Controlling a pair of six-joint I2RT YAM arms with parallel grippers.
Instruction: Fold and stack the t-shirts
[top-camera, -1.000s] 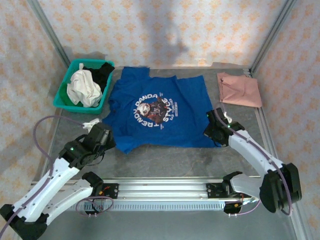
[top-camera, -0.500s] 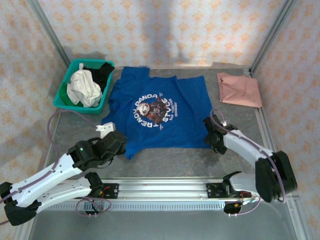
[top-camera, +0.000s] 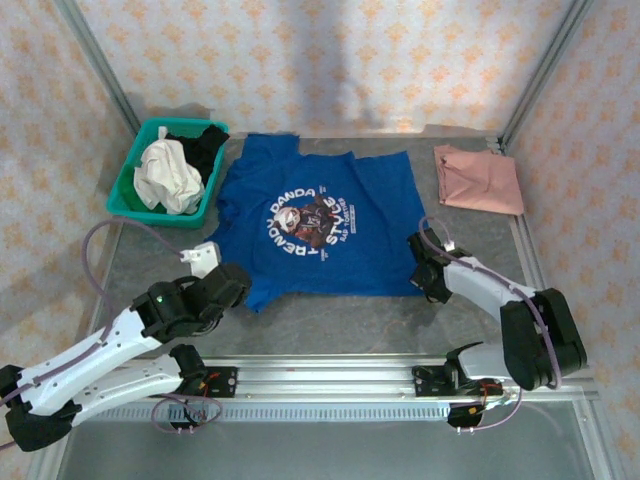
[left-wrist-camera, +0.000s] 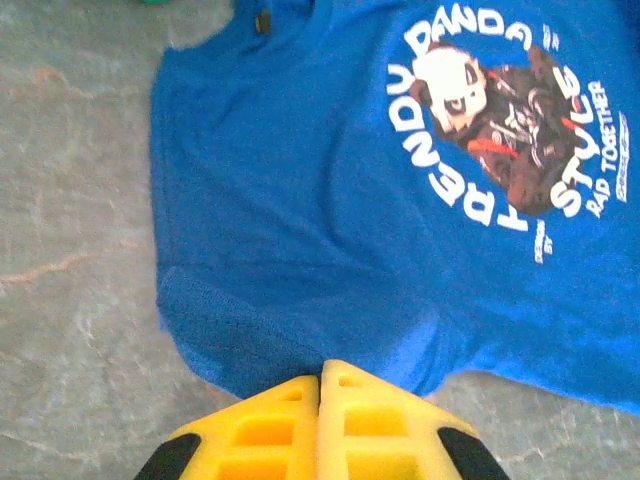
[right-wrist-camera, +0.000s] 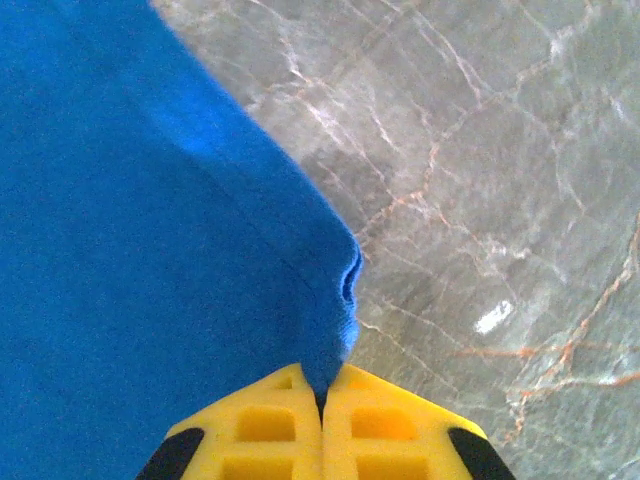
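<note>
The royal blue t-shirt lies spread flat, print up, mid-table. My left gripper is at its near left corner; in the left wrist view the yellow fingers are shut, with the blue t-shirt edge running in at their tips. My right gripper is at the near right corner. There its fingers are shut and pinch a raised fold of the blue t-shirt hem. The pink t-shirt lies folded at the back right.
A teal basket holding white and black clothes stands at the back left. A metal rail runs along the near edge between the arm bases. Frame posts and patterned walls close in the table. Bare grey tabletop lies right of the shirt.
My left arm shifted slightly right over the shirt's near left corner. My right gripper shifted slightly at the near right corner and now pinches the hem.
</note>
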